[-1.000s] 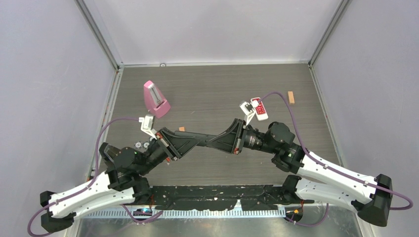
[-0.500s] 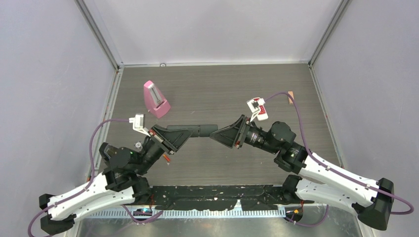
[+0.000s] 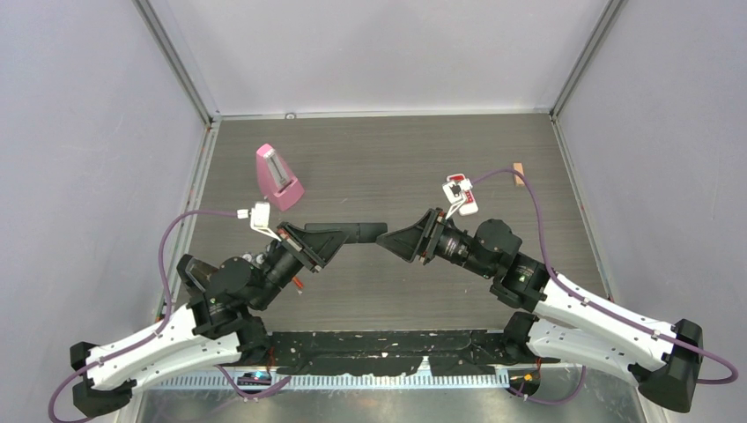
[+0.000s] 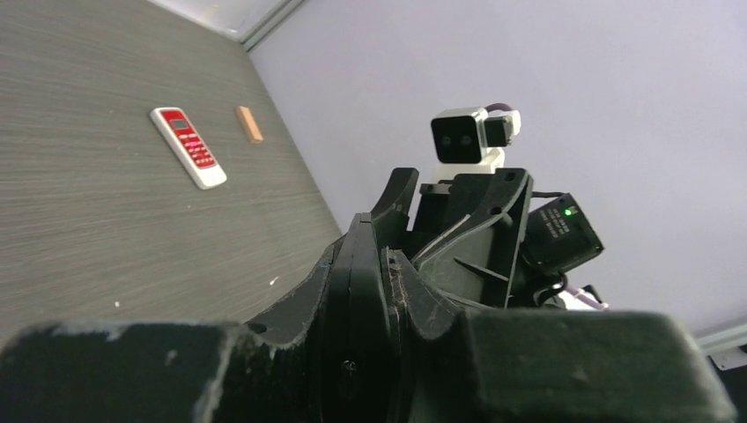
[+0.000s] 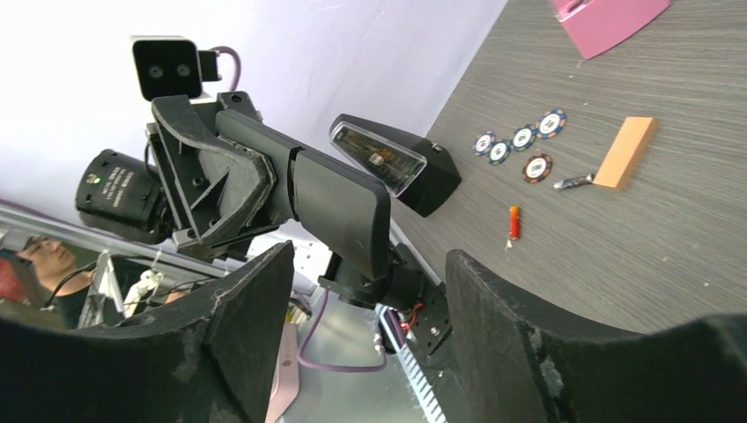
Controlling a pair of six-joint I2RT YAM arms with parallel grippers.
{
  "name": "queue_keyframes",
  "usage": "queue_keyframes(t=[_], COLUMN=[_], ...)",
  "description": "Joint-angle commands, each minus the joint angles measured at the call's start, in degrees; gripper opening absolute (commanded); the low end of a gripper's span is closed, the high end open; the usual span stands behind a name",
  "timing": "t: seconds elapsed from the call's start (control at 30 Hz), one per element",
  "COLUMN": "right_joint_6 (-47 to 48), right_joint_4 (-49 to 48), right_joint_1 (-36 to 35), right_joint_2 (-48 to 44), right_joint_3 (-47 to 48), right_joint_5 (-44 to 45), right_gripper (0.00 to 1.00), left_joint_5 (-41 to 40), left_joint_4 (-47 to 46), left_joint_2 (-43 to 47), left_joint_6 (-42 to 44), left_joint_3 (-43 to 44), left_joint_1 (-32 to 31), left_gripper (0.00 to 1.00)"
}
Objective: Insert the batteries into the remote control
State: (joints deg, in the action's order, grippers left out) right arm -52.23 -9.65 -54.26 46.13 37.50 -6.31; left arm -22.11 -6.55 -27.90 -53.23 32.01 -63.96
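black slab remote (image 3: 361, 231) horizontal, clamped in left fingers (image 3: 330, 239); tiny orange-red cylindrical battery (image 5: 514, 222) lies loose on counter (image 3: 396, 159).

Top-down overview, wrist views facing each other

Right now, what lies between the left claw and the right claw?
A long black plastic remote control, gripped by the shut left claw, points across the gap towards the open right claw. The top external view shows it.

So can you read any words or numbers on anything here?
None can be read.
On the red and white remote: button and screen marks, too small to read.
On the round chips: markings, too blurred.
On the black remote: no writing shows.
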Motion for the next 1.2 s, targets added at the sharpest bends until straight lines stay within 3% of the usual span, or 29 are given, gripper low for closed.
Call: queue_keyframes(t=[0.0, 0.33, 0.47, 0.73, 1.17], right_joint_6=[2.3, 2.3, 2.0, -1.2, -0.6], right_joint_4=[0.7, -3.6, -3.5, -1.5, 3.4], right_joint_1=[0.3, 1.0, 1.1, 1.6, 2.7], right_joint_2=[-0.3, 5.4, 6.1, 5.3, 4.0], right_joint_3=[-0.2, -0.3, -0.2, 0.1, 0.8], right_joint_5=[4.5, 0.8, -0.1, -2.3, -0.2], right_gripper=[0.72, 0.77, 0.68, 0.40, 0.16], left_joint_5=[-2.7, -2.1, -2.6, -4.0, -7.1], left_joint_4=[1.2, 2.5, 2.9, 3.7, 5.2], left_joint_2=[-1.0, -0.8, -0.3, -1.7, -5.6], left_joint_6=[1.8, 0.7, 0.7, 2.2, 5.4], left_joint_3=[2.8, 2.0, 1.4, 1.3, 0.9], left_joint_1=[0.2, 0.3, 0.3, 0.4, 0.6], left_gripper=[0.00, 0.00, 0.00, 0.00, 0.00])
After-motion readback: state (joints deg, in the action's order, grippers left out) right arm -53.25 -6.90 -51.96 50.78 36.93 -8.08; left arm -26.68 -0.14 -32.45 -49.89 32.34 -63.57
